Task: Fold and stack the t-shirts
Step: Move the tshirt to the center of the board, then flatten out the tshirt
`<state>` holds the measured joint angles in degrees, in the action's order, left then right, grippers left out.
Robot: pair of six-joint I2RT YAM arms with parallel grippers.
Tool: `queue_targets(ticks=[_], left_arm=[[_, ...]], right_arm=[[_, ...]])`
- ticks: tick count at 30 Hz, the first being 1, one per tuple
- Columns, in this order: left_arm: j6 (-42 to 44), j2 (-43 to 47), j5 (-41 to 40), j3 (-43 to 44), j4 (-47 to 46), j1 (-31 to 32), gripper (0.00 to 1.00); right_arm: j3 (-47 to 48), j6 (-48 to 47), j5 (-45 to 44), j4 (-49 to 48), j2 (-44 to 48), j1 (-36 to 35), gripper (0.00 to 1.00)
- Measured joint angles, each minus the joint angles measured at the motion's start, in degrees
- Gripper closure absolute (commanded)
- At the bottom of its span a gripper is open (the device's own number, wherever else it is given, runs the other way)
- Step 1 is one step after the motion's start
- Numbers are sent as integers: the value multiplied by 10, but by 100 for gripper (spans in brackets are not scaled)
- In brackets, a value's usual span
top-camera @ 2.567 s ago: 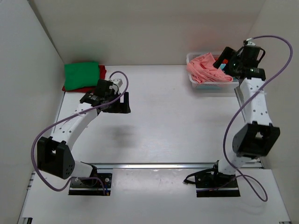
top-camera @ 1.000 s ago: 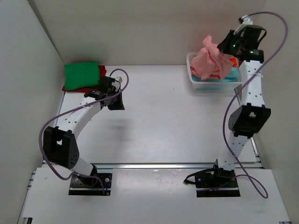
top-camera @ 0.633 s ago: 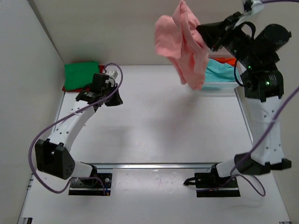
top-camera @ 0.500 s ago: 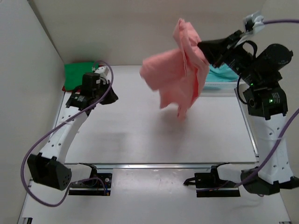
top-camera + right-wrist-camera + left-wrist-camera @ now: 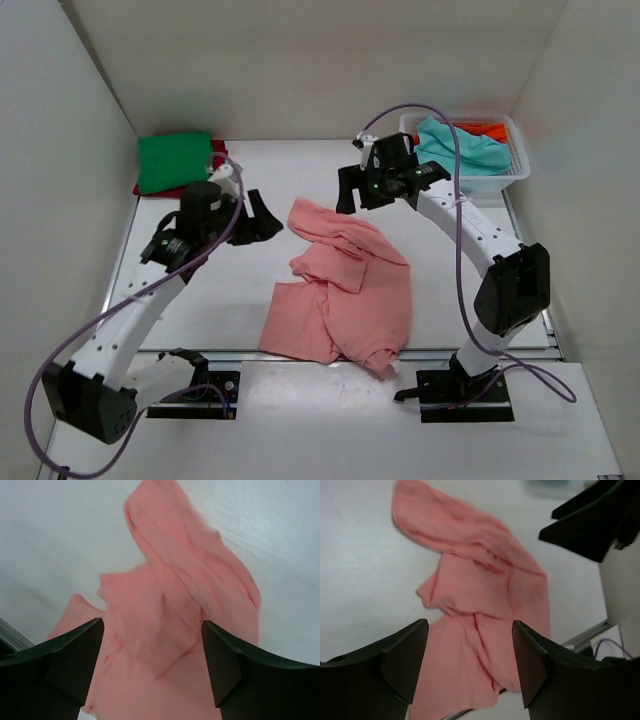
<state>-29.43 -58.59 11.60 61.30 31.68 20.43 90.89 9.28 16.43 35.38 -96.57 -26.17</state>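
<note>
Salmon-pink t-shirt (image 5: 345,295) lies rumpled mid-table (image 5: 200,300), its long axis running from the far end, between both arms, to the near edge. Green t-shirt (image 5: 175,160) sits folded far left, teal t-shirt (image 5: 455,150) far right. Left gripper (image 5: 262,220), spread and empty, hovers just left of that far end; right gripper (image 5: 358,195), likewise spread and empty, just right. Flattening looks next.

Top external: fixed high behind the arm bases, looked steeply down over the whole table (image 5: 230,300). Both wrist cameras hung closer and faced downward. All three shared the salmon-pink t-shirt (image 5: 350,295) (image 5: 480,590) (image 5: 165,610), mid-frame in each.
</note>
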Motion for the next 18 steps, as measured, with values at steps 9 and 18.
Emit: queue_targets(ticks=[9, 18], left_arm=[[0, -133, -31, -57, 12, 119, 16], [-23, -247, -89, -83, 31, 212, 2]], right_arm=[[-189, 20, -60, 15, 148, 121, 27], [-333, 2, -38, 32, 169, 118, 23]])
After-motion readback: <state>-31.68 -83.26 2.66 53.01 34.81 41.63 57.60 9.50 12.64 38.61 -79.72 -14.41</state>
